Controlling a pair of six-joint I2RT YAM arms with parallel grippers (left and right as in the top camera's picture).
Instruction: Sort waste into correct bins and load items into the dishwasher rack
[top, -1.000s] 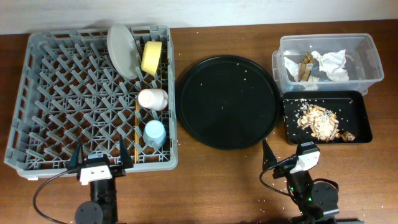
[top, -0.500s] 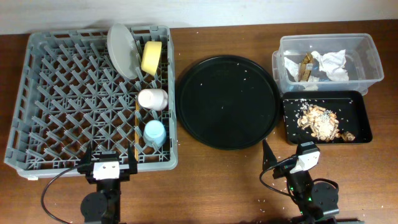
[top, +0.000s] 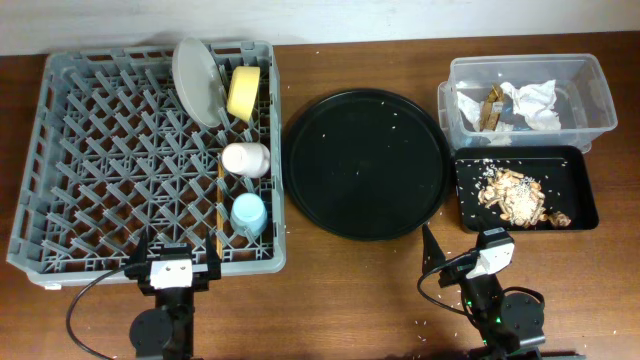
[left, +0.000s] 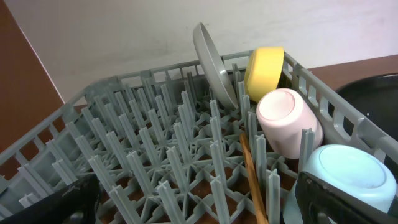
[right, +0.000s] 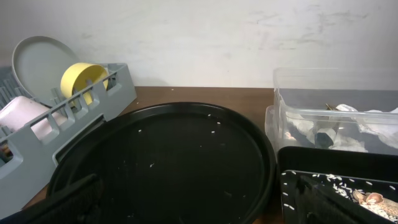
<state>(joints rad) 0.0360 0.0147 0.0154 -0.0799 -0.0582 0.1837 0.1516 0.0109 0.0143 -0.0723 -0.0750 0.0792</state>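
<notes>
The grey dishwasher rack (top: 150, 52) fills the left side. In its right column stand the pale grey plate (top: 195, 80), the yellow bowl (top: 243, 92), the pink cup (top: 246, 158) and the light blue cup (top: 249, 214), with the wooden chopsticks (top: 218, 215) beside them. The clear tub (top: 520, 62) holds white napkins (top: 532, 104) and a brown wrapper (top: 492, 108). The shallow black tray (top: 520, 152) holds food leftovers (top: 515, 195). My left gripper (top: 175, 258) is open and empty at the rack's front edge. My right gripper (top: 460, 255) is open and empty, in front of the trays.
A large round black tray (top: 365, 163), dotted with rice grains, lies between rack and bins. The left wrist view shows rack pegs (left: 155, 124) between the open fingers (left: 199, 208). The right wrist view shows the round tray (right: 168, 155) between its open fingers (right: 199, 205).
My left gripper has shifted a little to the right along the rack's front edge, then held still. The right arm and all objects have not moved.
</notes>
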